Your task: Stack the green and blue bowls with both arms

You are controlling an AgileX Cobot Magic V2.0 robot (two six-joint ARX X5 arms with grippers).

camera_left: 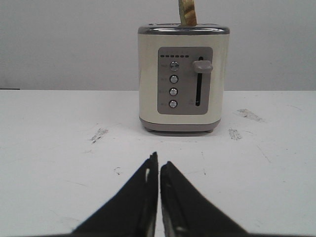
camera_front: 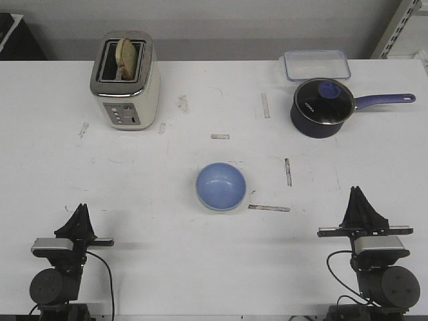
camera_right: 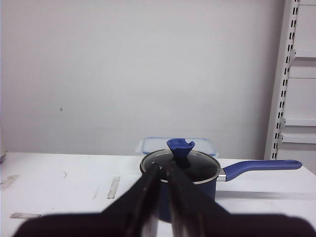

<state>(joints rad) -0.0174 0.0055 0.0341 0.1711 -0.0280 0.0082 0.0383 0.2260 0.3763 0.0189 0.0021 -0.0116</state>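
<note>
A light blue bowl (camera_front: 221, 186) stands upright at the middle of the white table (camera_front: 147, 221). A thin paler edge runs under its near side. I cannot tell whether that is the green bowl, and no separate green bowl shows in any view. My left gripper (camera_front: 81, 208) rests near the table's front left, shut and empty, and it points at the toaster in the left wrist view (camera_left: 159, 160). My right gripper (camera_front: 358, 191) rests at the front right, shut and empty, and it points at the saucepan in the right wrist view (camera_right: 164, 168). Both grippers are far from the bowl.
A cream toaster (camera_front: 126, 80) with a slice of bread in it stands at the back left. A dark blue lidded saucepan (camera_front: 322, 108) stands at the back right, its handle pointing right. A clear lidded box (camera_front: 315, 65) lies behind it. Grey tape marks dot the table.
</note>
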